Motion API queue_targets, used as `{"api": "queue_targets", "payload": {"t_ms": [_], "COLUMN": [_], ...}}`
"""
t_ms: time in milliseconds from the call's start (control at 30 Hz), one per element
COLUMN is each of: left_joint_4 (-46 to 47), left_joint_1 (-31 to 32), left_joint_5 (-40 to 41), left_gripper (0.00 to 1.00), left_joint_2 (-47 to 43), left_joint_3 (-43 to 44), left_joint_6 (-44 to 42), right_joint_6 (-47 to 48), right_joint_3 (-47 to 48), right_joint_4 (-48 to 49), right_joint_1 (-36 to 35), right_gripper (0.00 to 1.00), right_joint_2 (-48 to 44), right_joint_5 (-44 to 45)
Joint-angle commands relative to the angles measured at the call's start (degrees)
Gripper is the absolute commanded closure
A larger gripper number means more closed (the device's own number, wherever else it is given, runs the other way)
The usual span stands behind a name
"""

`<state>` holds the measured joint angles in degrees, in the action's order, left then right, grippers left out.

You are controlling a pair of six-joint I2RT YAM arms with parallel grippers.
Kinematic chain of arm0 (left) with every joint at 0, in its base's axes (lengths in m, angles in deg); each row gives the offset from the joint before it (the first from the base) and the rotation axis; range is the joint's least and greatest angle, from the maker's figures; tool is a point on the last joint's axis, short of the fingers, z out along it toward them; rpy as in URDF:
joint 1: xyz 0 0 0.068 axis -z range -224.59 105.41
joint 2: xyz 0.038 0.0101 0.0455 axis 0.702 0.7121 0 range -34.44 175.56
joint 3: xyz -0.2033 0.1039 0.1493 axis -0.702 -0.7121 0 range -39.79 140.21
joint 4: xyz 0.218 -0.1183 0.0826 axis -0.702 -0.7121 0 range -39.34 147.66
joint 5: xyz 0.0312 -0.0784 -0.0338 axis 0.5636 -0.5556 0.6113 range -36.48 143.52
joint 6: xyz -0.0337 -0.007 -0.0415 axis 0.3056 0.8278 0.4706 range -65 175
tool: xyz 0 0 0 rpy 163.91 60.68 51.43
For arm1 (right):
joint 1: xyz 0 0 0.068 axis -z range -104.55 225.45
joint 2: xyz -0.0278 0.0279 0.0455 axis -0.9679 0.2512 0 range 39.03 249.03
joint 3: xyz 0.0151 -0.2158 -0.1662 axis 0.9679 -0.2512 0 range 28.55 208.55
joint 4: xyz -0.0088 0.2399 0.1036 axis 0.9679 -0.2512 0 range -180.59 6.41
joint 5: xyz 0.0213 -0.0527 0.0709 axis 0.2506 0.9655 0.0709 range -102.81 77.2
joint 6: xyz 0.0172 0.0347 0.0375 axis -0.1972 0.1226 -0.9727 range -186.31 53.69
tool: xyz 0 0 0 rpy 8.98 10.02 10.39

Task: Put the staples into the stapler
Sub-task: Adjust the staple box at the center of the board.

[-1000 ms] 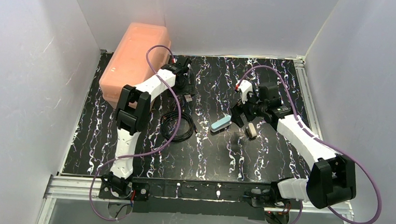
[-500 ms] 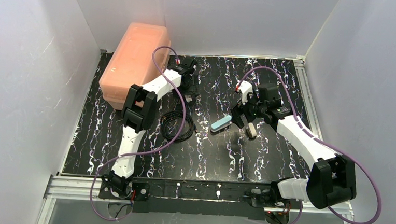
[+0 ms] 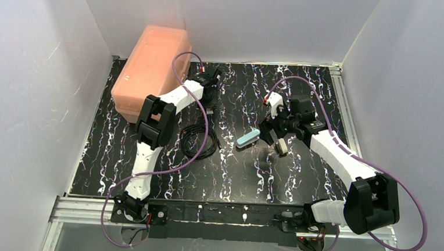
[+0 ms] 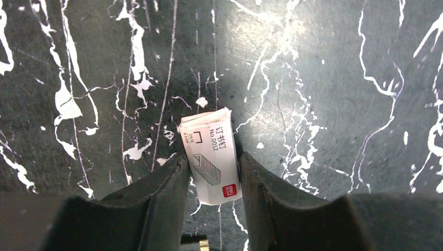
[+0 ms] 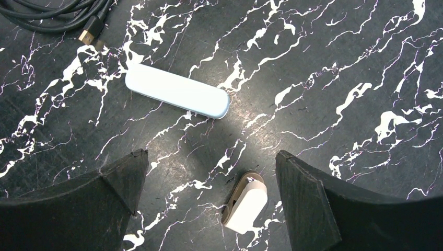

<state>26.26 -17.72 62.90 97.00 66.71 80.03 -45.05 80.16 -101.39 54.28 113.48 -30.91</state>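
Left gripper (image 4: 212,158), wide a second ago, has narrowed until both fingers press the sides of the staples box (image 4: 209,140), which lies on the mat just left of centre. The pick looks begun, though nothing is lifted yet. Right of it, mid-table, the closed stapler (image 5: 177,98) lies untouched under the right gripper (image 5: 210,157), which hangs fully spread and empty. A white block (image 5: 245,204) and coiled cable (image 3: 198,140) lie close by.
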Motion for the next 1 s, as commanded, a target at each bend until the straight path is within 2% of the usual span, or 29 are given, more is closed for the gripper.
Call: {"api": "queue_targets", "payload": {"t_ms": [0,100,200,367,500,567,967], "left_joint_4": [-2.5,-3.1,-3.08,-3.73,-3.78,-3.84,-4.1], "left_joint_1": [0.46,0.46,0.46,0.46,0.45,0.42,0.37], "left_joint_5": [-6.22,-13.19,-17.22,-20.96,-21.03,-20.49,-12.41], "left_gripper": [0.63,0.65,0.62,0.5,0.42,0.42,0.5], "left_joint_2": [-2.86,-5.0,-7.53,-9.09,-8.54,-8.11,-3.14], "left_joint_3": [-4.14,-6.56,-9.85,-12.76,-12.5,-12.01,-7.35], "left_joint_6": [-10.8,-19.05,-26.7,-34.94,-35.51,-35.43,-31.03], "right_joint_6": [0.54,0.54,0.55,0.54,0.45,0.45,0.45], "right_joint_3": [-0.05,0.04,0.06,-0.02,-0.19,-0.2,-1.03], "right_joint_4": [1.61,1.34,1.34,1.24,1.08,0.9,1.23], "right_joint_1": [0.04,0.04,0.03,0.05,-0.01,0.07,0.31], "right_gripper": [0.01,0.01,0.01,0.01,0.01,0.01,0.01], "right_joint_2": [-2.12,-2.39,-2.58,-2.75,-2.95,-3.0,-3.35], "right_joint_5": [0.06,0.01,0.02,0.09,-0.1,-0.16,-0.27]}}
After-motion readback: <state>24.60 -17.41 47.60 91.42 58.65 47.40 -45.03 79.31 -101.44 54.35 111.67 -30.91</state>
